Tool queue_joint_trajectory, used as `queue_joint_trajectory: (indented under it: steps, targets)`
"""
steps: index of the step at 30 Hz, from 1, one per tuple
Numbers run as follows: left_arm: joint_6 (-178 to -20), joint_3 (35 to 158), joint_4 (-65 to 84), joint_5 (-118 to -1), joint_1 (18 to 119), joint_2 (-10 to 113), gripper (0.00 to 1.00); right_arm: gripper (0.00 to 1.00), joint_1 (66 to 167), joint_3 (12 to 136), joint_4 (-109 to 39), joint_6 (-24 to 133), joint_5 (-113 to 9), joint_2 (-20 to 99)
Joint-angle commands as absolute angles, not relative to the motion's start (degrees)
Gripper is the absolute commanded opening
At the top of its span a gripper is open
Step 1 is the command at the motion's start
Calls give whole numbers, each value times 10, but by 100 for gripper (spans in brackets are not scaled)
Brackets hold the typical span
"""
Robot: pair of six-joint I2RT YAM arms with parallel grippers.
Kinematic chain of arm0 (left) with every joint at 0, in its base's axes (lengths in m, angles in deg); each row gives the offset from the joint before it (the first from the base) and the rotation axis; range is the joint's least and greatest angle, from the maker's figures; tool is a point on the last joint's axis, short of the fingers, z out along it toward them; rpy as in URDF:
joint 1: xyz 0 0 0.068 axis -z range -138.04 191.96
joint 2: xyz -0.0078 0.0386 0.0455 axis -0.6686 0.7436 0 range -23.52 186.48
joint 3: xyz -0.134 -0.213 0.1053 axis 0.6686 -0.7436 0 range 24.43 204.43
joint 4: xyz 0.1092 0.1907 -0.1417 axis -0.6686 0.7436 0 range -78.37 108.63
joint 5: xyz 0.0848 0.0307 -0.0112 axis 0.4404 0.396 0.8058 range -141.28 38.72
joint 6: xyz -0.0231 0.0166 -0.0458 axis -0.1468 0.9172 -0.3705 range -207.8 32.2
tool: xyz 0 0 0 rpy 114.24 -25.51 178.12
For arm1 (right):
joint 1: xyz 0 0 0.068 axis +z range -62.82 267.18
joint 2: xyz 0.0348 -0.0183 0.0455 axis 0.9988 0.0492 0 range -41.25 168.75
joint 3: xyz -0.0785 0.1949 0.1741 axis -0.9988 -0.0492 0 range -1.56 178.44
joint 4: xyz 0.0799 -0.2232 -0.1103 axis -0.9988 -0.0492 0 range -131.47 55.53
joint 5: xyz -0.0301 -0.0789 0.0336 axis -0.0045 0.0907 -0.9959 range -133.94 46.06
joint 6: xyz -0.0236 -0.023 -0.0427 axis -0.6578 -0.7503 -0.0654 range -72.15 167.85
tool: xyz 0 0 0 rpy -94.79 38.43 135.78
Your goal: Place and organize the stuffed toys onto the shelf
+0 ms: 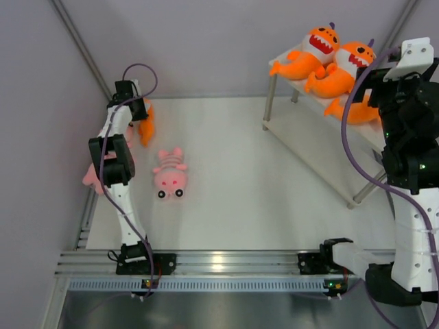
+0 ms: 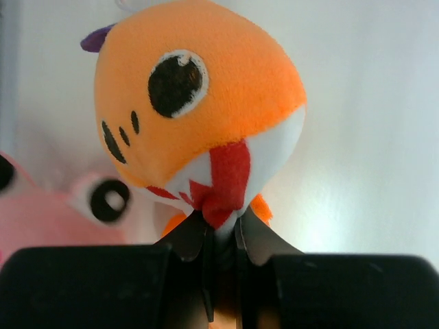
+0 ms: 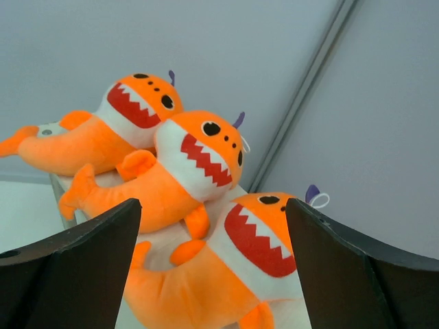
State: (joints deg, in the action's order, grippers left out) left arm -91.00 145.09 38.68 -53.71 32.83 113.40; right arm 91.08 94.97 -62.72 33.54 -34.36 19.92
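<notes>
My left gripper (image 1: pixel 139 108) is shut on an orange shark plush (image 1: pixel 146 122) at the far left of the table. In the left wrist view the fingers (image 2: pixel 223 223) pinch the shark's (image 2: pixel 199 96) red-and-white mouth. Three more orange sharks (image 1: pixel 314 49) (image 1: pixel 341 72) (image 1: pixel 358 111) lie on the top board of the shelf (image 1: pixel 309 145) at the right. My right gripper (image 1: pixel 367 86) is open and empty just above them; its view shows all three (image 3: pixel 127 127) (image 3: pixel 188 168) (image 3: pixel 236 274) beyond its jaws. A pink striped plush (image 1: pixel 170 177) lies on the table.
A second pink plush (image 1: pixel 91 176) lies at the left table edge, partly hidden by my left arm; it also shows in the left wrist view (image 2: pixel 55 212). The shelf's lower board holds nothing. Grey walls close in left and behind.
</notes>
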Motion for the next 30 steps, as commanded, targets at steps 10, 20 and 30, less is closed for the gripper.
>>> queue_joint_trajectory:
  steps: [10,20,30]
  targets:
    - [-944,1289,480,-764,403,917,0,90,1261,976,-644,59,-370,234]
    - [-831,1236,594,-713,491,788,0,92,1508,843,-566,-185,-401,307]
    - [-841,1204,675,-768,572,636,0,91,1596,879,-514,-300,-412,494]
